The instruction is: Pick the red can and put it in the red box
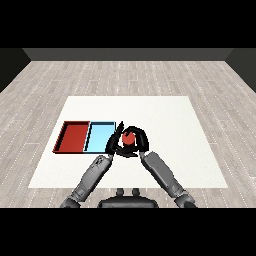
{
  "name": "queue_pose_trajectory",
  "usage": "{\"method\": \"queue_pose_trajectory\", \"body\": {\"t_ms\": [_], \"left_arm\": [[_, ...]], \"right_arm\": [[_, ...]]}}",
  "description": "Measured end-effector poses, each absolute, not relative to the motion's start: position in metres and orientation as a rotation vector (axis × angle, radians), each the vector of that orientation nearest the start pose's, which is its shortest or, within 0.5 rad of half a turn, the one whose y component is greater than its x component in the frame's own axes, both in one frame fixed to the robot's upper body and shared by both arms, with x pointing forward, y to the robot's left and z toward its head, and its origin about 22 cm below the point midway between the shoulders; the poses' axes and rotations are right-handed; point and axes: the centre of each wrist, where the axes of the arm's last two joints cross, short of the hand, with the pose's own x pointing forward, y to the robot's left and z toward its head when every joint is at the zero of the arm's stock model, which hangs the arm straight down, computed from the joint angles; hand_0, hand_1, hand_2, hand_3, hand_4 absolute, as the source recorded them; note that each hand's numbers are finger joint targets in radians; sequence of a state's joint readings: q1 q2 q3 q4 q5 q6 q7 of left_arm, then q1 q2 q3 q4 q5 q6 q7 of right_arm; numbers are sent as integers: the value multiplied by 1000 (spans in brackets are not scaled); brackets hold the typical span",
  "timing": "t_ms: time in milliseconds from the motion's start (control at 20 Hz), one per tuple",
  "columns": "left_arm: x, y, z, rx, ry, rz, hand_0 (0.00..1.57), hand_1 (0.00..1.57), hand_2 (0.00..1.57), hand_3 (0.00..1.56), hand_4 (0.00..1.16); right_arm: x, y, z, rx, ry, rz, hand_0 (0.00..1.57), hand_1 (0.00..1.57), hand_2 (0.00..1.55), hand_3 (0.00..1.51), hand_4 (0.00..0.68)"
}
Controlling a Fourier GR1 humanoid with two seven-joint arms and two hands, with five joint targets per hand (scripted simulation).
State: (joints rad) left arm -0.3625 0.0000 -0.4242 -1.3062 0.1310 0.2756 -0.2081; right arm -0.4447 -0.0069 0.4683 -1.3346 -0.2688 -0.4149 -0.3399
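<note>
Right hand (136, 141) has its fingers curled round the red can (129, 140), just right of the light blue tray (100, 137). Left hand (112, 145) straight-fingered, empty, beside the can. Advice: carry the can left, past the blue tray, staying above both rims; release over the red tray (72, 136).

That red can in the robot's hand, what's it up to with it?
The robot's right hand has its fingers curled round the red can, just right of the light blue tray. The left hand is close beside the can, at the blue tray's right edge, with its fingers straight. The red tray, where the can belongs, lies farther left, beyond the blue one, and the can is not in it yet.
</note>
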Motion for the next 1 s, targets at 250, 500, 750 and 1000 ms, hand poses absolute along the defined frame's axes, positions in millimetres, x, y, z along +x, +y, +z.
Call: {"method": "queue_pose_trajectory", "body": {"t_ms": [250,500,750,1000], "left_arm": [[288,80,23,-240,-1800,-239,0,0,0,0,0],[287,83,19,-234,-1789,-243,0,0,0,0,0],[285,81,21,-171,-1795,-236,729,729,759,249,686],[283,81,17,-133,-1792,-204,1571,1571,1553,1448,948]], "right_arm": [[293,-62,52,314,-1963,70,1444,1444,1429,1383,595],[292,-57,51,332,-1962,63,1455,1455,1450,1398,543],[288,-54,53,324,-1978,62,1518,1518,1465,1405,516],[290,-54,51,343,-1981,71,1488,1488,1443,1397,519]]}}
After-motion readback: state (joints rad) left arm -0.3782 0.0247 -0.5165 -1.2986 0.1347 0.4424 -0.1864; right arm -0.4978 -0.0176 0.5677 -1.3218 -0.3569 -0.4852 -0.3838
